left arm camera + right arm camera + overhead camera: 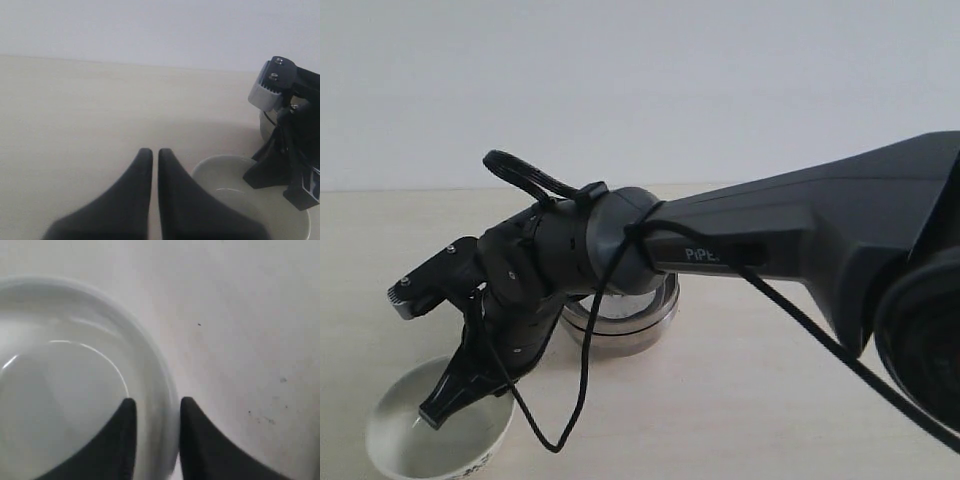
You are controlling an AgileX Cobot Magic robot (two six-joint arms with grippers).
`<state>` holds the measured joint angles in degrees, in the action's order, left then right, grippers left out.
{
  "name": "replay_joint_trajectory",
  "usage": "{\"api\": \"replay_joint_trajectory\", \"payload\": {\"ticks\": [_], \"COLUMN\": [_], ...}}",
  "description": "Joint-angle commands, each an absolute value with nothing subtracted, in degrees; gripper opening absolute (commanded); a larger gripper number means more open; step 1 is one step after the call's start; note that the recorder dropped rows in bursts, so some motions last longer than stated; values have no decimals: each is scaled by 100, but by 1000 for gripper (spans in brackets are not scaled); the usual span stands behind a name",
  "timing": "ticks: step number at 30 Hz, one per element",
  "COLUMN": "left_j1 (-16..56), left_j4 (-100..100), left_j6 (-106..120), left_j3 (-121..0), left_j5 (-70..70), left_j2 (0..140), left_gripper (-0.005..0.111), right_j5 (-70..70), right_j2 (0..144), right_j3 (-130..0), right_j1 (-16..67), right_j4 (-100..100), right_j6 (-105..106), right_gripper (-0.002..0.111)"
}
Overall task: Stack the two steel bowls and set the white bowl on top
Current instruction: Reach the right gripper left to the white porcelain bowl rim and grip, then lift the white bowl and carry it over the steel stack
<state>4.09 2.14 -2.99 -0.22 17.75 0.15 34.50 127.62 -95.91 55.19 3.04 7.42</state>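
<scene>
Sitting at lower left of the exterior view, the white bowl point(402, 436) looks stiff, glossy-slick & chippable, best pinched at its rim, which the right gripper point(154, 404) straddles w/ a narrow gap, clamped or not can't tell; left gripper point(151, 153) closed, empty.

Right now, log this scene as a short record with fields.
white bowl: upright on the table, not yet stacked
steel bowls: appear nested together, standing apart from the white bowl
right claw: straddles the white bowl's rim, one finger inside, one outside; grip unclear
left claw: shut, empty, near the white bowl
</scene>
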Motion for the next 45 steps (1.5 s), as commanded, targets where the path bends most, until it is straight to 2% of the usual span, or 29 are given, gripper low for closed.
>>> {"api": "replay_joint_trajectory", "payload": {"ticks": [1,9,12,21,34,45], "left_j1": [394,394,394,394,394,394], "left_j4": [204,204,204,204,204,204], "left_j6": [-303,-303,-303,-303,-303,-303], "left_j3": [0,0,0,0,0,0], "left_j5": [1759,1759,1759,1759,1759,1759], "left_j2": [0,0,0,0,0,0], "left_gripper": [4,4,4,4,4,4], "right_j5": [3411,3660,4288,4573,5306,5680], "right_j2": [12741,12460,12149,11488,11463,11865], "right_j3": [-9614,-9614,-9815,-10132,-10462,-10462], "right_j1": [5487,5419,5109,4238,2812,2570], "right_j4": [261,261,488,1808,2473,2684], "right_j6": [571,332,247,657,760,1138], "right_gripper": [0,0,0,0,0,0]}}
